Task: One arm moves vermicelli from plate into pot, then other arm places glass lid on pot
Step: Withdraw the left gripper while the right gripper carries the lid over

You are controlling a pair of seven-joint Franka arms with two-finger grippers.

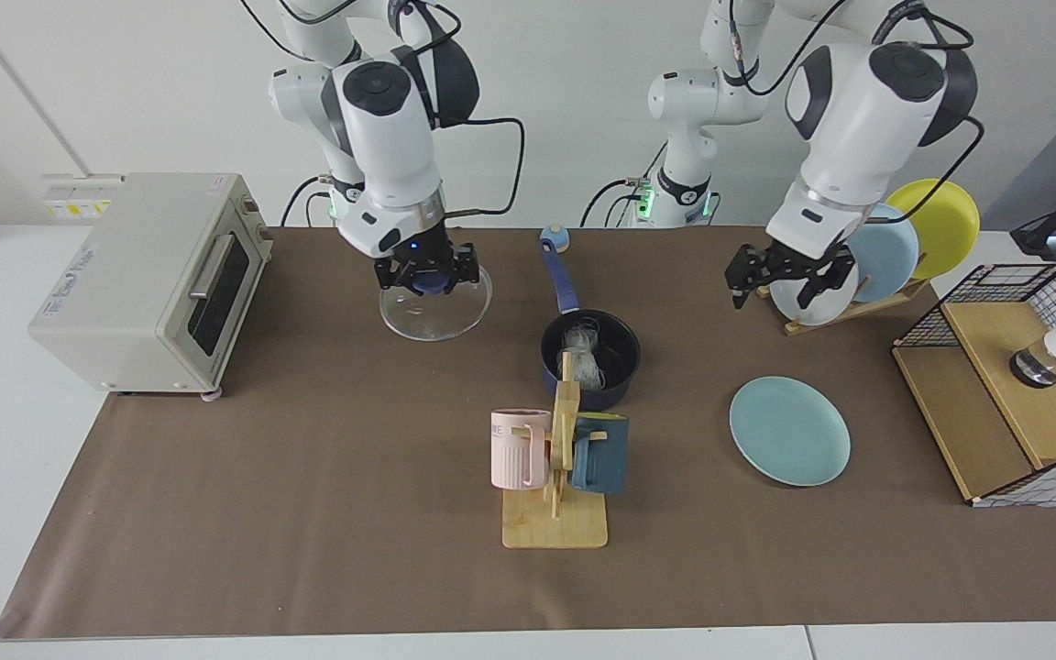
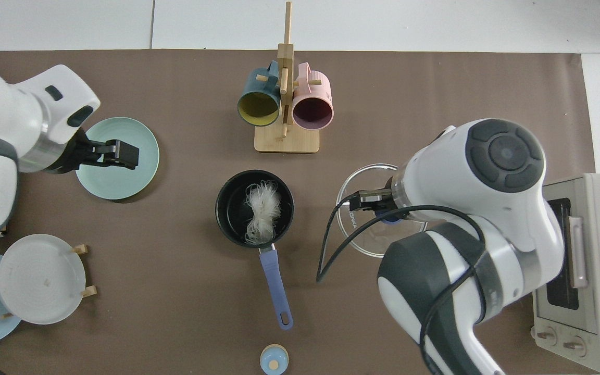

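Note:
The dark navy pot [image 1: 590,359] [image 2: 232,200] stands mid-table with its blue handle [image 2: 275,291] pointing toward the robots. White vermicelli [image 1: 583,353] [image 2: 262,211] lies inside it. My right gripper [image 1: 427,275] [image 2: 383,208] is shut on the blue knob of the glass lid [image 1: 436,316] [image 2: 360,234], which it holds above the table beside the pot, clear of its rim. The pale teal plate [image 1: 789,431] [image 2: 123,182] is bare. My left gripper [image 1: 789,275] [image 2: 115,153] hangs open and empty, high above that plate and in front of the plate rack.
A wooden mug rack [image 1: 554,522] with a pink mug and a dark blue mug stands just in front of the pot. A toaster oven [image 1: 143,275] sits beside the right arm. A plate rack [image 1: 876,252], a wire basket [image 1: 1005,385] and a small blue knob-like object [image 1: 555,240] line the far side.

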